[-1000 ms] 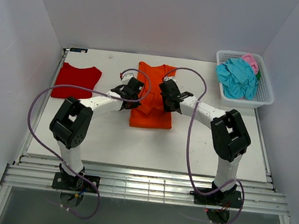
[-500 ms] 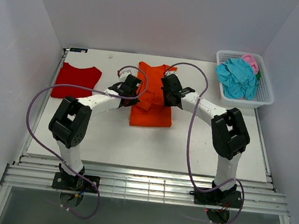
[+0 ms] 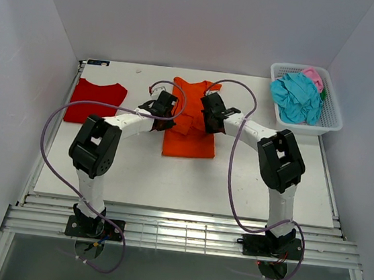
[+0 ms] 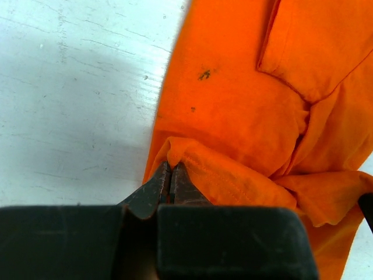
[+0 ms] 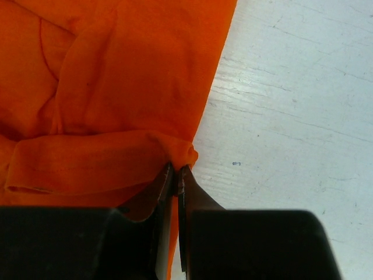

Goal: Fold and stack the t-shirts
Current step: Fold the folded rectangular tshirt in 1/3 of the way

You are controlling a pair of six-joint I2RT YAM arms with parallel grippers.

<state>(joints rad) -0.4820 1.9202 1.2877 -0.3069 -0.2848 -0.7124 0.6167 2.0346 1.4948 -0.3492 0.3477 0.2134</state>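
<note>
The orange t-shirt (image 3: 190,123) lies in the middle of the white table, partly folded. My left gripper (image 3: 166,104) is shut on a bunched fold at its left edge (image 4: 175,153). My right gripper (image 3: 209,109) is shut on a bunched fold at its right edge (image 5: 185,153). Both hold the cloth lifted over the shirt's upper half. The red t-shirt (image 3: 95,100) lies folded flat at the far left. Teal (image 3: 296,97) and pink (image 3: 314,77) shirts sit crumpled in the basket.
A white lattice basket (image 3: 330,121) stands at the back right corner. White walls enclose the table on three sides. Purple cables loop over both arms. Bare table (image 3: 169,178) lies in front of the orange shirt.
Both grippers have moved toward the back of the table, carrying the orange shirt's pinched edges with them, so the fold has travelled further over the shirt.
</note>
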